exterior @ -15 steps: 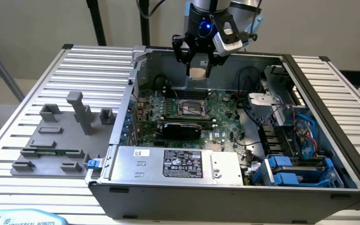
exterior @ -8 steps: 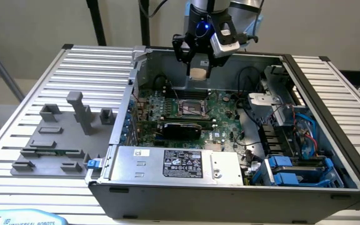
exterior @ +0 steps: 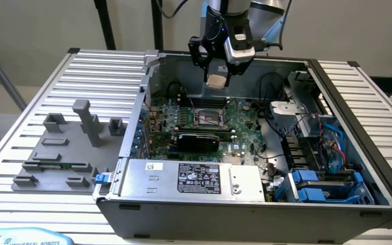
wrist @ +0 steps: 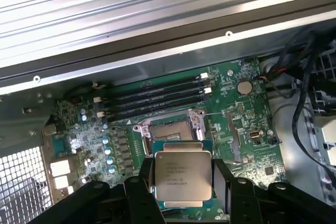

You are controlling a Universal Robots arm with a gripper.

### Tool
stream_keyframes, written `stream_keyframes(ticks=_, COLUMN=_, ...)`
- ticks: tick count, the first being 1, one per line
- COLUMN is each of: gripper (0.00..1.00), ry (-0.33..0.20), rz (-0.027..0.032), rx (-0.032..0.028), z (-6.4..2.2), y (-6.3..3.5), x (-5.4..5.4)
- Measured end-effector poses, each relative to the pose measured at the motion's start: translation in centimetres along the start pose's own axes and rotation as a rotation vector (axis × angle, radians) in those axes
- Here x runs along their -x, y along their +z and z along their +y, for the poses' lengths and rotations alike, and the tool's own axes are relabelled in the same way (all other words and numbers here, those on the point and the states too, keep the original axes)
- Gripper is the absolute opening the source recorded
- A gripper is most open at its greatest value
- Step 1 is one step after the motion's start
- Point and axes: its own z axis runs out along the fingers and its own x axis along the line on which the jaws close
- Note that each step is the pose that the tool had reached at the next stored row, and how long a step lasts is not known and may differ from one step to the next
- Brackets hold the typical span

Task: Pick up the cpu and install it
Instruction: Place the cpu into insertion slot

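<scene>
The cpu (wrist: 181, 174) is a small square chip with a silvery-beige top and printed text, and my gripper (wrist: 181, 182) is shut on it by two opposite edges. Its black fingers (wrist: 143, 182) press on both sides of it. In the exterior view the cpu (exterior: 216, 80) hangs under the gripper (exterior: 218, 76), high above the open computer case (exterior: 359, 132). The dark square socket (wrist: 169, 128) with its metal rim lies open on the green motherboard (exterior: 240, 125), below the chip. The socket (exterior: 210, 118) sits near the board's middle.
Black memory slots (wrist: 157, 95) run beside the socket. Cables and blue drive brackets (exterior: 318, 184) fill the case on the exterior view's right. A power supply (exterior: 189, 178) lies at the case's front. Grey plastic blocks (exterior: 67, 148) stand on the slatted table on the exterior view's left.
</scene>
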Motion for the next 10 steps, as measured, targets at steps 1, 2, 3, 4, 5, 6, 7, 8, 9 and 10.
stream_keyframes(ticks=1, gripper=0.55, ry=0.018, rz=-0.0017, rx=0.0, z=0.0, y=0.02, x=0.0)
stream_keyframes(ticks=2, gripper=0.55, ry=0.037, rz=-0.0036, rx=0.0001, z=0.0, y=0.05, x=0.0)
stream_keyframes(ticks=3, gripper=0.55, ry=0.055, rz=-0.0053, rx=0.0002, z=-0.01, y=0.07, x=0.0)
stream_keyframes(ticks=4, gripper=0.55, ry=0.073, rz=-0.007, rx=0.0002, z=-0.01, y=0.1, x=0.0)
stream_keyframes(ticks=5, gripper=0.55, ry=0.091, rz=-0.0088, rx=0.0004, z=-0.01, y=0.13, x=0.0)
stream_keyframes(ticks=6, gripper=0.55, ry=0.109, rz=-0.0105, rx=0.0003, z=-0.01, y=0.15, x=0.0)
stream_keyframes(ticks=7, gripper=0.55, ry=0.127, rz=-0.0122, rx=0.0004, z=-0.02, y=0.17, x=0.0)
stream_keyframes(ticks=8, gripper=0.55, ry=0.145, rz=-0.014, rx=0.0004, z=-0.02, y=0.2, x=0.0)
stream_keyframes(ticks=9, gripper=0.55, ry=0.164, rz=-0.0158, rx=0.0005, z=-0.02, y=0.23, x=0.0)
stream_keyframes(ticks=10, gripper=0.55, ry=0.182, rz=-0.0175, rx=0.0005, z=-0.02, y=0.25, x=0.0)
